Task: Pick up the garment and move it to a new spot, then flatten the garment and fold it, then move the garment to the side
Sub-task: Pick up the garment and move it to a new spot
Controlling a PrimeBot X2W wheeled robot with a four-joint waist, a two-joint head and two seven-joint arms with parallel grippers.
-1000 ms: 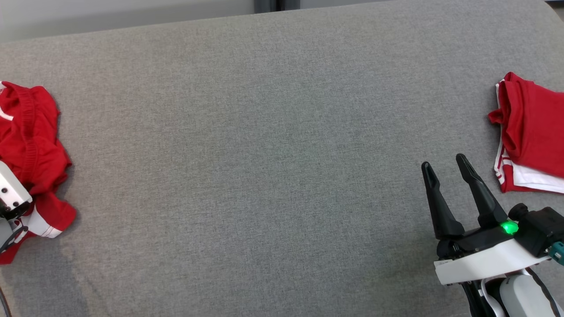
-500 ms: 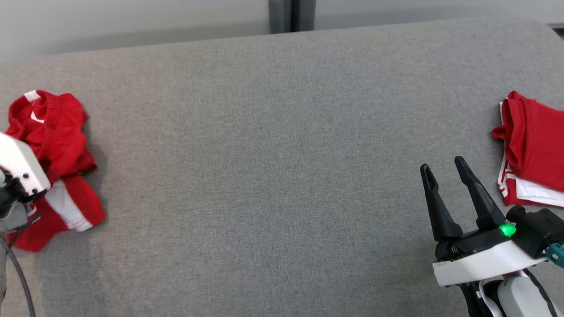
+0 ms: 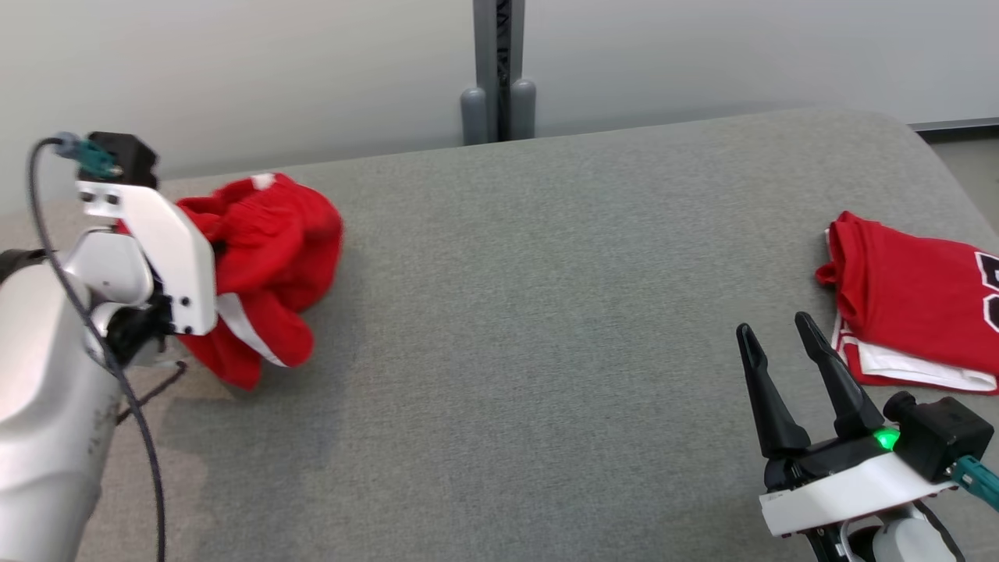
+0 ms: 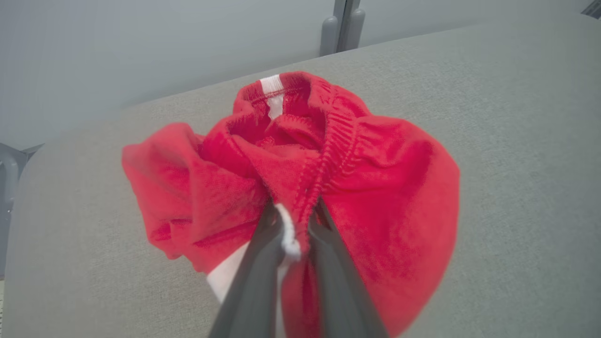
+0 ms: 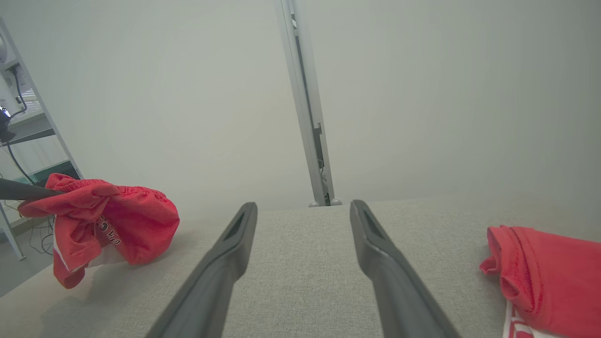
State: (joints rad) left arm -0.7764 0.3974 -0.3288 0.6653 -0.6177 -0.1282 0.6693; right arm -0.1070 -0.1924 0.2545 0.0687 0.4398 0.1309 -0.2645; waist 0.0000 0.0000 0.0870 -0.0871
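The garment is a crumpled pair of red shorts with white trim, hanging just above the left part of the grey padded surface. My left gripper is shut on its elastic waistband, with red cloth bunched around the fingers. In the head view the white left wrist housing hides the fingers. The right wrist view shows the garment dangling at the left, its lower end near the surface. My right gripper stands open and holds nothing at the lower right, fingers spread wide.
A folded red and white jersey lies at the right edge of the surface, close beside the right gripper. A grey post stands behind the far edge against a pale wall. A shelf frame with cables stands beyond the left end.
The head camera has tilted up. My left gripper has lifted the garment off the surface and carried it inward from the left edge. The right gripper has stayed open and risen slightly.
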